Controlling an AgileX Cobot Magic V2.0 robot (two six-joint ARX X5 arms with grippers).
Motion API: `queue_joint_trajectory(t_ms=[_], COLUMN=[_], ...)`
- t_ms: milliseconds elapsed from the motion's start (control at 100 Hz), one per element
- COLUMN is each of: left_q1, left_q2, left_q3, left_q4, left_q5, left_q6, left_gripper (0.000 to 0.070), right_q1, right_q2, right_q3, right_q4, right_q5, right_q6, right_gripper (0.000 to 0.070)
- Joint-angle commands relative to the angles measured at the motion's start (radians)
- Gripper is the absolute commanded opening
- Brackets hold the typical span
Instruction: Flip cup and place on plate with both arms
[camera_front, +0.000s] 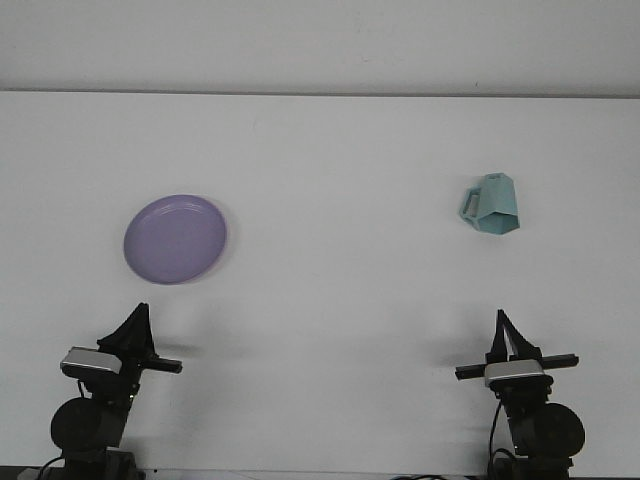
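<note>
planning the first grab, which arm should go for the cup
Right, probably. The cup lies on the table's right half, straight ahead of the right gripper. The left gripper sits below the plate, far across from the cup.

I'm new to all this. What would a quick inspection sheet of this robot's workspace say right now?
Surface: white table, plain and unmarked.
Job's things: purple plate on the left, nothing on it; teal cup on the right, on its side, apart from the plate.
Clutter: nothing seen.
Grippers: left gripper and right gripper at the near edge, fingers together at the tips, holding nothing.
Cables: thin black leads by both arm bases at the bottom edge.
Surroundings: pale wall behind the table.
</note>
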Motion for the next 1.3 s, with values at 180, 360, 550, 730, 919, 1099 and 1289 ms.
queue_joint_trajectory(t_ms=[180, 360, 550, 730, 919, 1099, 1289], left_q1=[0.000, 0.000, 0.000, 0.000, 0.000, 0.000, 0.000], left_q2=[-0.001, -0.001, -0.001, -0.001, -0.001, -0.001, -0.001], left_q3=[-0.019, -0.019, -0.019, -0.019, -0.019, -0.019, -0.019], left_q4=[0.011, 0.011, 0.011, 0.011, 0.016, 0.013, 0.015], left_q5=[-0.003, -0.003, -0.003, -0.003, -0.003, -0.003, -0.003], left_q6=[0.011, 0.011, 0.012, 0.011, -0.021, -0.085, -0.151], left_gripper=[0.0016, 0.0016, 0.0016, 0.0016, 0.0015, 0.0013, 0.0012], right_q1=[0.001, 0.001, 0.001, 0.001, 0.001, 0.001, 0.001], right_q2=[0.000, 0.000, 0.000, 0.000, 0.000, 0.000, 0.000], right_q3=[-0.002, -0.002, -0.002, -0.002, -0.002, -0.002, -0.002], right_q4=[0.010, 0.010, 0.010, 0.011, 0.011, 0.042, 0.097], right_q5=[0.001, 0.001, 0.001, 0.000, -0.002, -0.026, -0.046], right_q6=[-0.002, -0.002, -0.002, 0.006, 0.007, 0.086, 0.218], right_gripper=[0.0000, 0.0000, 0.0000, 0.0000, 0.0000, 0.0000, 0.0000])
